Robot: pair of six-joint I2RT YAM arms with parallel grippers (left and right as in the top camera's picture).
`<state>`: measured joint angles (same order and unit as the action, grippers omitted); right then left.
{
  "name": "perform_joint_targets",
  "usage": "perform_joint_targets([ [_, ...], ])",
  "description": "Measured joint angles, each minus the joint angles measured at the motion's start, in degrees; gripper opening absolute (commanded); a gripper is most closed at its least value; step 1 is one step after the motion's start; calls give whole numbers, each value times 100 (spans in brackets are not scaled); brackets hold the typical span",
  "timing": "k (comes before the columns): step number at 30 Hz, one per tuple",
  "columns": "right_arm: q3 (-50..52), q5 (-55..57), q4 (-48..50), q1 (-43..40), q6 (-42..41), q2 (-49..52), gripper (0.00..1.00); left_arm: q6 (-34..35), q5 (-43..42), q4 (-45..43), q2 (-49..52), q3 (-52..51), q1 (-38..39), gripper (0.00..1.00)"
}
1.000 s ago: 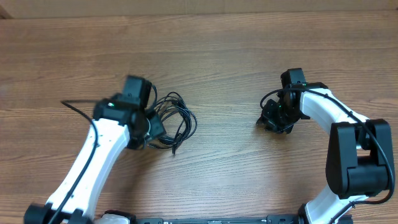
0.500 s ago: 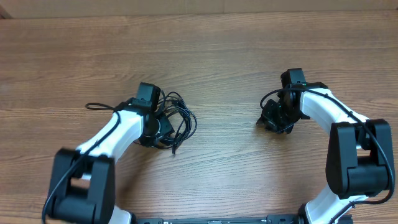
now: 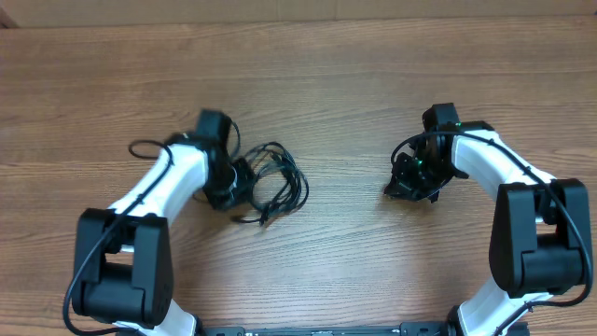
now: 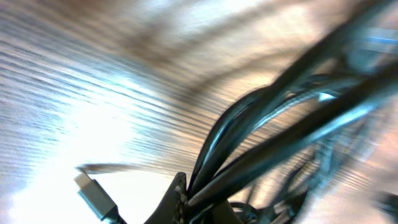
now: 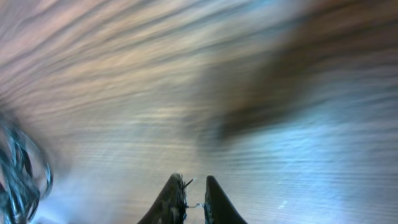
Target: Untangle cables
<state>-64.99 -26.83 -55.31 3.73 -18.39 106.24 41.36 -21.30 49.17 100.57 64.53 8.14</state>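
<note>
Cables are sitting bunched left of centre on the counter, and the left pincer is clamping several strands at once, so any pull is risking a tighter knot. Right pincer is hanging well apart, nearly closed, seemingly gripping nothing.

You have open table right of the cables, up to the right gripper, and also beyond and in front of them. Left gripper and left arm block their left side.
</note>
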Motion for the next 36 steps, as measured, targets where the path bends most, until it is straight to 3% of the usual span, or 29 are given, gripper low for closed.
perform_joint_targets([
  [4,-481,-922,-522,-87,857,0,11,4,-901,286,0,798,-348,4],
  [9,-964,-2675,-629,-109,1661,-11,11,136,-2035,262,0,979,-645,4],
  [21,-981,-3637,-551,-107,1604,-11,7,1388,-4033,-118,0,977,-863,4],
  [25,-981,-4133,-7,-107,1182,-11,18,1554,-4175,-114,0,979,-850,4],
  [26,-981,-4242,122,-107,1051,-11,28,1550,-4168,-114,0,977,-833,4],
  [27,-981,-4360,216,-107,828,-11,31,1530,-4157,-114,0,977,-822,4],
  [30,-984,-4538,334,-94,505,-11,36,1259,-4127,-114,0,977,-774,4],
  [32,-984,-4597,356,-83,262,-11,47,1029,-4124,-114,0,977,-754,4],
  [36,-984,-4671,514,20,-306,-11,48,667,-4124,-118,0,979,-737,4],
])
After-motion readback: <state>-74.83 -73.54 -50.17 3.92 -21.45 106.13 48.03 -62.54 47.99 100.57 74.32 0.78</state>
